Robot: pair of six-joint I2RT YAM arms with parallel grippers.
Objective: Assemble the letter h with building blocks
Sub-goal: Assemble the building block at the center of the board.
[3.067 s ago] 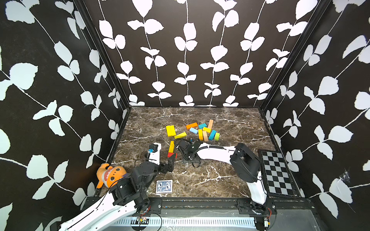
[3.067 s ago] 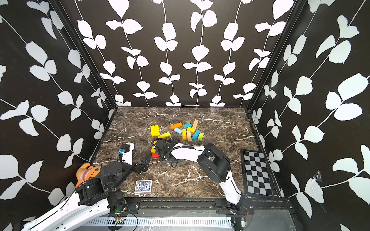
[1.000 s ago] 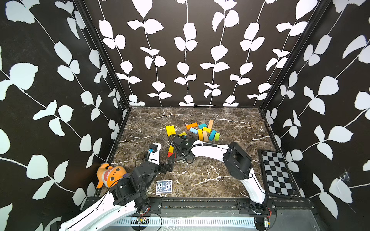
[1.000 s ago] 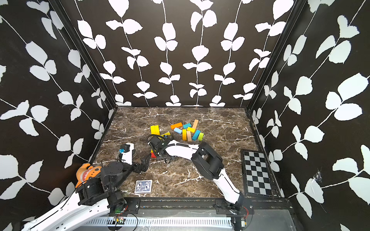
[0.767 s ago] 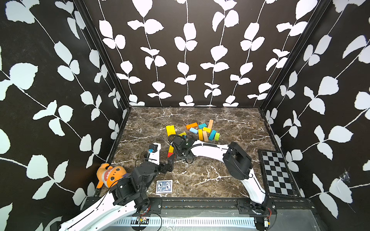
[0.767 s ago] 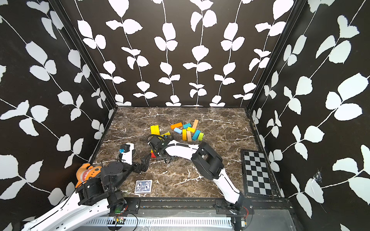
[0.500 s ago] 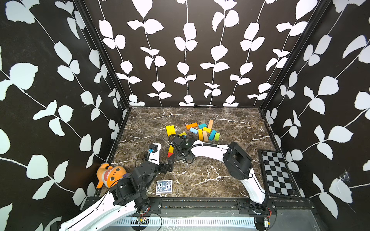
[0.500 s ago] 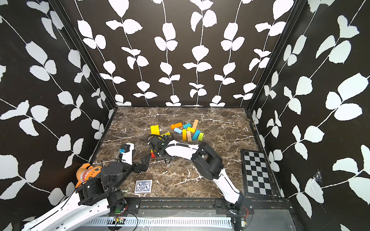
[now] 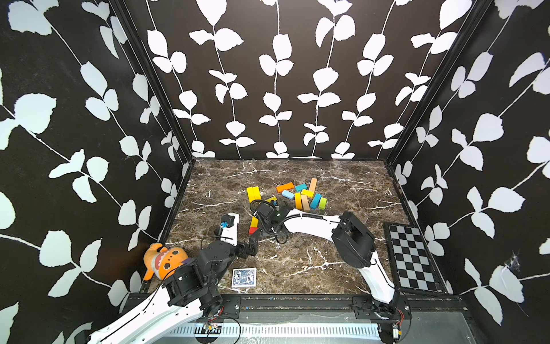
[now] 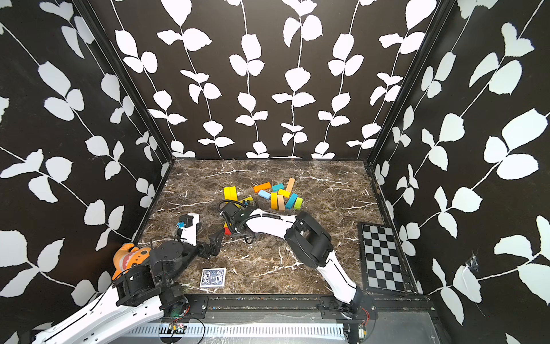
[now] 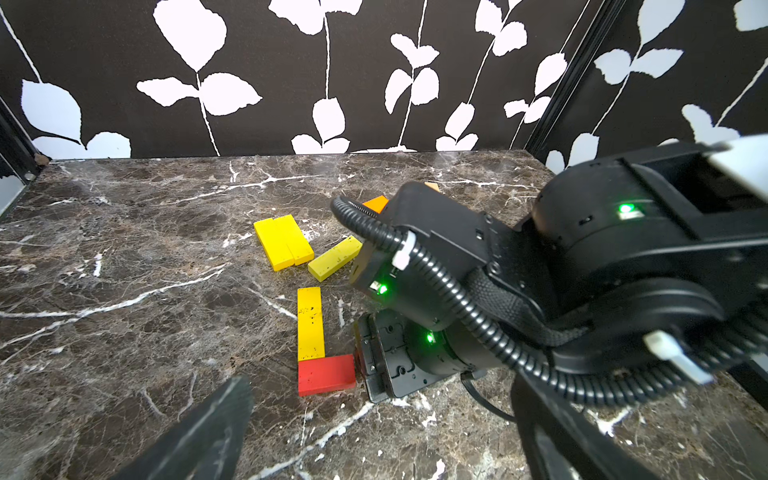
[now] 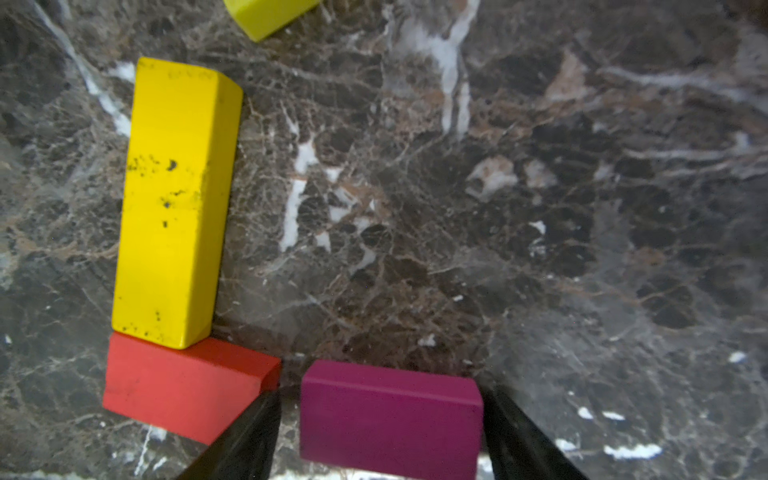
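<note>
Quick rundown of my build. Both arms are glossy white links, left arm [image 9: 143,315] and right arm [image 9: 309,227], with chunky black joint housings [image 9: 352,244] in between. My right wrist is all matte black, and a ribbed black cable conduit [image 11: 457,291] loops over it, tied down with white zip ties [image 11: 401,254]. Tiny green status lights [image 11: 625,208] glow on the housings. There's also a black mounting plate [image 11: 382,361] dotted with small screws. My left fingers [image 11: 208,428] are dark with fine ridges along the edge, and my right fingers [image 12: 245,440] are plain black wedges.
</note>
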